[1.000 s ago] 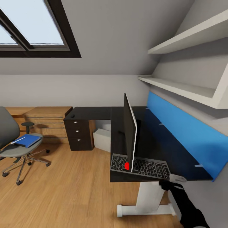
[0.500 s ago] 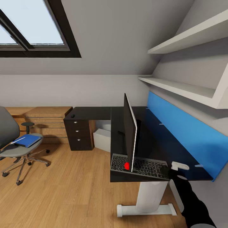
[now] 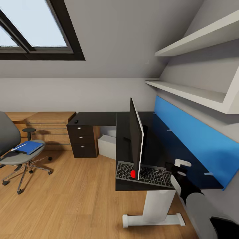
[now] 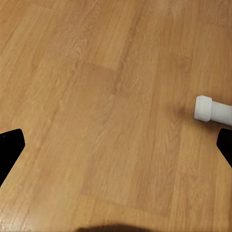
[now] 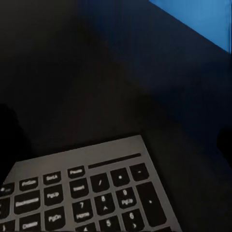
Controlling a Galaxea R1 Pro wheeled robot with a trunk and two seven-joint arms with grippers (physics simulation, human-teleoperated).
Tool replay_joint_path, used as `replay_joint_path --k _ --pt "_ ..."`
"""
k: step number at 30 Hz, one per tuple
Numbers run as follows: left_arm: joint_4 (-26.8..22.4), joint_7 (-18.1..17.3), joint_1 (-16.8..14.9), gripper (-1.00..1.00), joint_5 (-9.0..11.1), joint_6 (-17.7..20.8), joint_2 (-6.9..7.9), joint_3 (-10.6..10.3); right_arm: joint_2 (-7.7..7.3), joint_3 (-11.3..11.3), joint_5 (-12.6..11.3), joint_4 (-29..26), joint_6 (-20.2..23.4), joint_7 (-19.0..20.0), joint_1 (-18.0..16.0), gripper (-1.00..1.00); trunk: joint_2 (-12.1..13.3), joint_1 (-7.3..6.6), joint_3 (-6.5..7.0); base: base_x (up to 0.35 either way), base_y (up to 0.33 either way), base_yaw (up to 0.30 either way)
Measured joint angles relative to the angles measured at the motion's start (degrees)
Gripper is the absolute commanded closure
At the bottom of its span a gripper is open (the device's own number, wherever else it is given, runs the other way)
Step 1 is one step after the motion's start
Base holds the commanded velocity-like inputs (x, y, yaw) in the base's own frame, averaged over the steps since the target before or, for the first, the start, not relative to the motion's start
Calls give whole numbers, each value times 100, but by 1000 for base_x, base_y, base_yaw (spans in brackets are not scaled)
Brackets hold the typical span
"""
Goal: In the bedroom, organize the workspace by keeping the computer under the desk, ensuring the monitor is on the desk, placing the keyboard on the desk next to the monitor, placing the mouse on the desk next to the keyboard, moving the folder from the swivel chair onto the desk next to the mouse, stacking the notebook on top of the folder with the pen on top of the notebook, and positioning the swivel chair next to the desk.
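Grey keyboard (image 3: 145, 175) lies along the worktop's (image 3: 156, 142) near edge beneath the monitor (image 3: 135, 139); right end effector (image 3: 181, 169), spread wide, hovers empty beside it. Keyboard step, I'd say; next, nudge it clear.

My head camera looks down the desk (image 3: 159, 149); my right wrist camera hangs close over the keyboard (image 5: 92, 193) at its near edge; my left faces floor (image 4: 96, 96).

Right arm reaching forward, black forearm and grey upper sleeve showing, right hand (image 3: 179, 165) raised with black fingers (image 3: 182, 163) parted, nothing between them. Left hand (image 4: 116, 145) pointing downward, its dark fingertips (image 4: 9, 147) spread wide apart, holding nothing.
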Motion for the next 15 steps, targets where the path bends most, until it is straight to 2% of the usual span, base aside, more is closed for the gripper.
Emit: replay_joint_path --k 3,8,15 --pt "-2 -7 -3 -100 0 1 0 -1 -28 38 21 487 -392 1 -194 -100 0 0 0 0 0 0" --pt "-4 -19 -3 -100 0 -7 0 -2 -48 86 33 747 -613 195 -295 -100 -1 0 0 14 0 0" --pt "-1 -23 -2 -100 0 -16 4 -2 -72 100 39 857 -607 531 -326 -100 -1 -3 0 239 0 0"
